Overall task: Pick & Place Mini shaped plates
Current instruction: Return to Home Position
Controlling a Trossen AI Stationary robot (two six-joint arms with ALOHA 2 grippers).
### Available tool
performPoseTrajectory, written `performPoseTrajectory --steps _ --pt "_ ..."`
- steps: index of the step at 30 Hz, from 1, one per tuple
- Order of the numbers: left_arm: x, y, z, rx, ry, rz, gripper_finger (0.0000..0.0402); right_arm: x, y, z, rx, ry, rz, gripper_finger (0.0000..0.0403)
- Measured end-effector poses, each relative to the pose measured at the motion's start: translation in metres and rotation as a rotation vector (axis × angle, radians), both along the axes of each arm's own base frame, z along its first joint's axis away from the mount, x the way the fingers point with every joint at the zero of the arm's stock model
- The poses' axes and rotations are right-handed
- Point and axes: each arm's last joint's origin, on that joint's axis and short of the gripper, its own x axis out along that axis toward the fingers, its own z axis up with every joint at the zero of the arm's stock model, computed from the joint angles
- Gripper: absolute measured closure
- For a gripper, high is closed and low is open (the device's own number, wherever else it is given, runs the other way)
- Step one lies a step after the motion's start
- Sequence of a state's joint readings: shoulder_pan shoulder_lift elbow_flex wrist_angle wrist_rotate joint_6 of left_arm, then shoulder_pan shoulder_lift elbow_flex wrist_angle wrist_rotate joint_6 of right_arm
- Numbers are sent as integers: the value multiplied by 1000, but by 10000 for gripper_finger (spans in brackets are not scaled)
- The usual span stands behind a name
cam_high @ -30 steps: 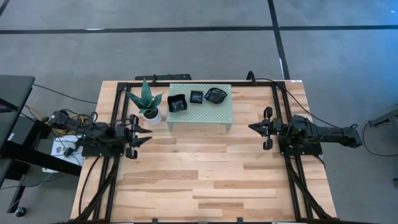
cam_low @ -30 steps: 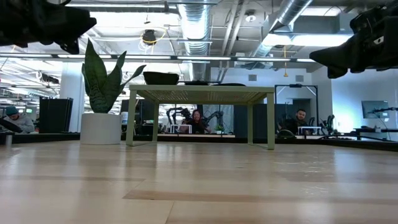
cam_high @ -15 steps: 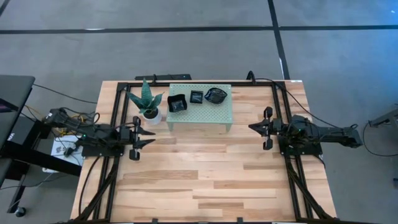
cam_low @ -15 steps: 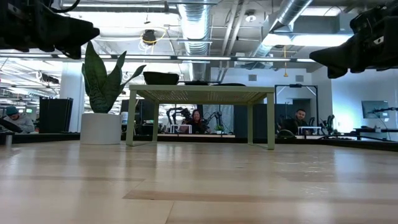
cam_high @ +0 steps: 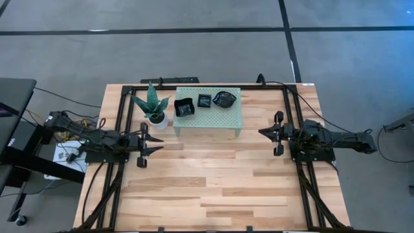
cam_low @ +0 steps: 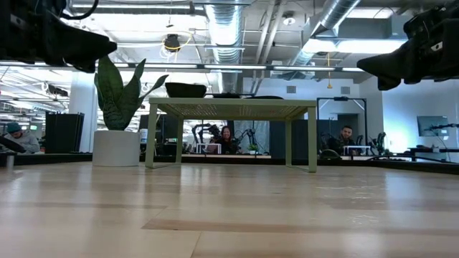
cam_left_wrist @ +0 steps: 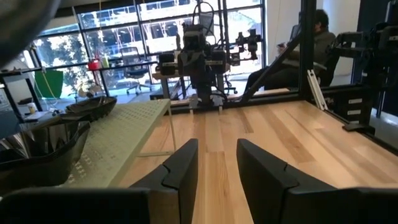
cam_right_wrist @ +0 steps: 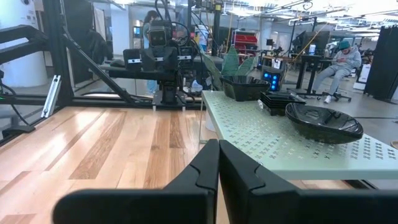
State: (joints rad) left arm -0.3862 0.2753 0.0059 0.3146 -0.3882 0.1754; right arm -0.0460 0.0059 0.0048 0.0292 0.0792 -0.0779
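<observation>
Left hand hovers empty; plates sit on stand.

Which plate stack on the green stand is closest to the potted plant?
The deep square stack at the stand's left end; the flat square stack and the leaf-shaped stack sit farther right.
</observation>
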Motion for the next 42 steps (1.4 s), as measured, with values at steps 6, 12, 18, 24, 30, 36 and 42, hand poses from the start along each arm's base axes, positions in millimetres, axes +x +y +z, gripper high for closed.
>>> performPoseTrajectory --steps 6,12,18,24,30,36,42 --pt "1 0 -1 6 14 0 289 0 0 0 0 0 0 397" --pt "1 0 -1 5 13 0 289 0 0 0 0 0 0 397" --pt "1 0 -1 5 13 0 289 0 0 0 0 1 0 397" --pt "1 0 -1 5 12 0 289 0 0 0 0 1 0 397" --pt "1 0 -1 5 12 0 289 0 0 0 0 1 0 397" --pt "1 0 -1 5 12 0 289 0 0 0 0 1 0 397" --pt "1 0 -1 5 12 0 289 0 0 0 0 1 0 397"
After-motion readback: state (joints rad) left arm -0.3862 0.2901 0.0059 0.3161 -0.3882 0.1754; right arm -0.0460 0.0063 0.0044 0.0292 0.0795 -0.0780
